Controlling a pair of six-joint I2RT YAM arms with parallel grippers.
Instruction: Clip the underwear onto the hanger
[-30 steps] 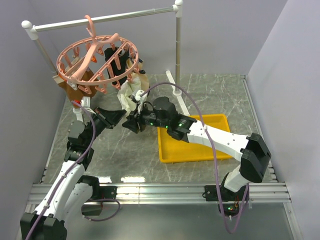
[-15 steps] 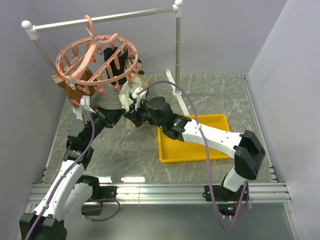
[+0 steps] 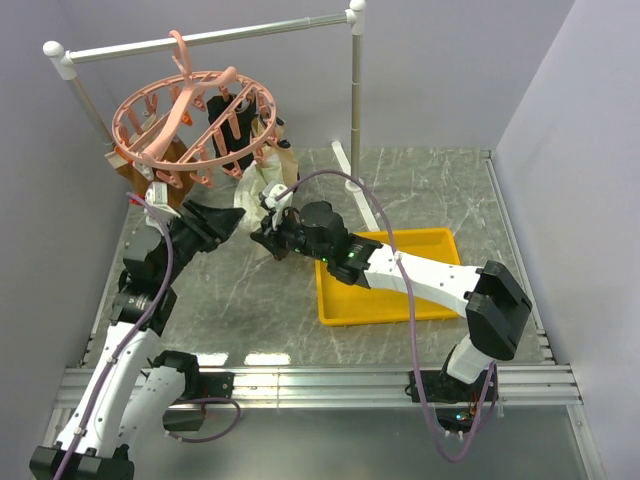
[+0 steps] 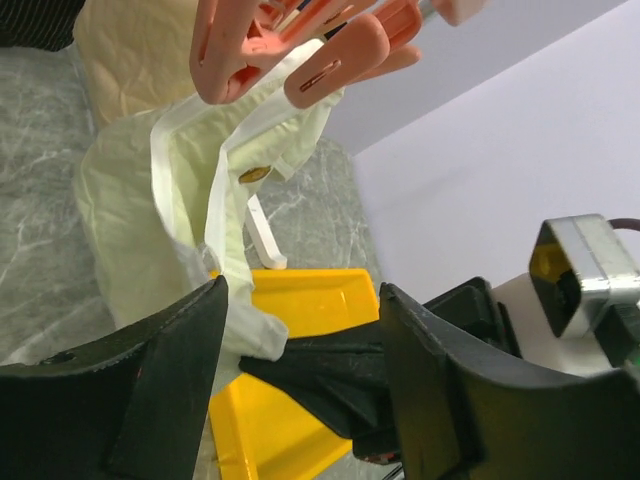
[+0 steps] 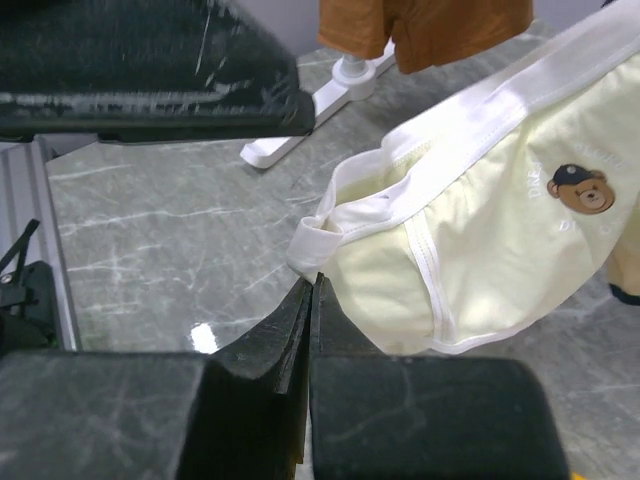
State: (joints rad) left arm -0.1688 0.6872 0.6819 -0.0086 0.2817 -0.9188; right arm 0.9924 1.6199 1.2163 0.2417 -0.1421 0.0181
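The pink hanger (image 3: 195, 120) hangs by its hook from the rail. The pale cream underwear (image 3: 256, 190) droops below its near-right clips. In the left wrist view the white waistband of the underwear (image 4: 180, 200) runs up into a pink clip (image 4: 320, 85). My left gripper (image 4: 300, 300) stands open just left of the fabric (image 3: 232, 224), with nothing between its fingers. My right gripper (image 5: 312, 285) is shut, pinching a fold of the waistband at the lower edge of the underwear (image 5: 480, 230), which shows a small bear print. In the top view the right gripper (image 3: 260, 237) sits under the garment.
The white-and-grey rail (image 3: 200, 38) and its right post (image 3: 355, 100) stand at the back, the post's base (image 5: 320, 110) on the marble. Brown (image 3: 135, 165), black (image 3: 232, 125) and tan (image 3: 278, 152) garments hang on the hanger. A yellow tray (image 3: 440, 240) lies under the right arm.
My left gripper has opened and drawn back up to the left. My right gripper has closed on the underwear's waistband and shifted slightly left.
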